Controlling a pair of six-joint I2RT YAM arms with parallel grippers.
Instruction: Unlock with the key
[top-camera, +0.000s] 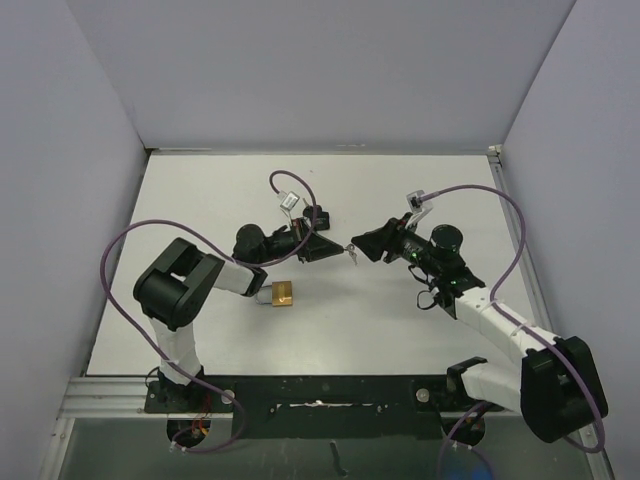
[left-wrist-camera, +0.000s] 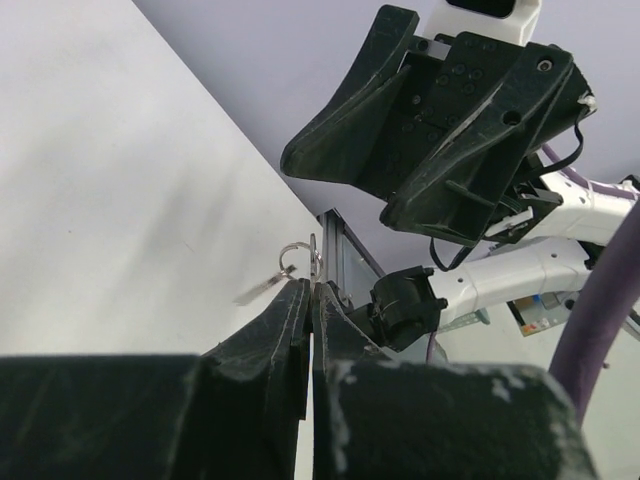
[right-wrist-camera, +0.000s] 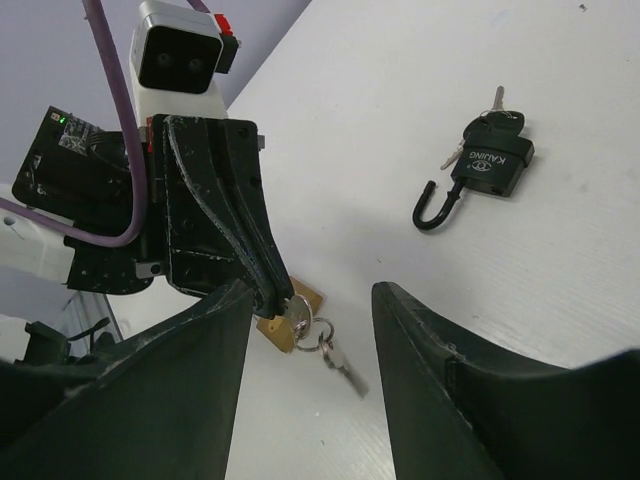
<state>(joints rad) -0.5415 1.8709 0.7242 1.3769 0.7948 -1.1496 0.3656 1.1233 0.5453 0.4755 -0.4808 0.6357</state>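
The left arm (top-camera: 180, 290) reached out over the white surface (top-camera: 370, 330). Just beside its forearm a brass padlock (top-camera: 284, 294) lay flat on the surface; from where I stood I could not tell whether its shackle was shut. Further right, the left end effector (left-wrist-camera: 308, 292) had its jaws pressed together on a key (right-wrist-camera: 298, 320), held up off the surface. A ring (right-wrist-camera: 322, 340) hung from that key with a second key (right-wrist-camera: 345, 368) dangling below it.

Behind the left end effector, toward the back wall, a black padlock (right-wrist-camera: 490, 165) lay with its shackle swung open and a key in its base.

Facing the held key from the right was the right end effector (right-wrist-camera: 312, 288). Its jaws stood apart, one on either side of the key bunch and close to it, though they were not touching it as far as I could see.
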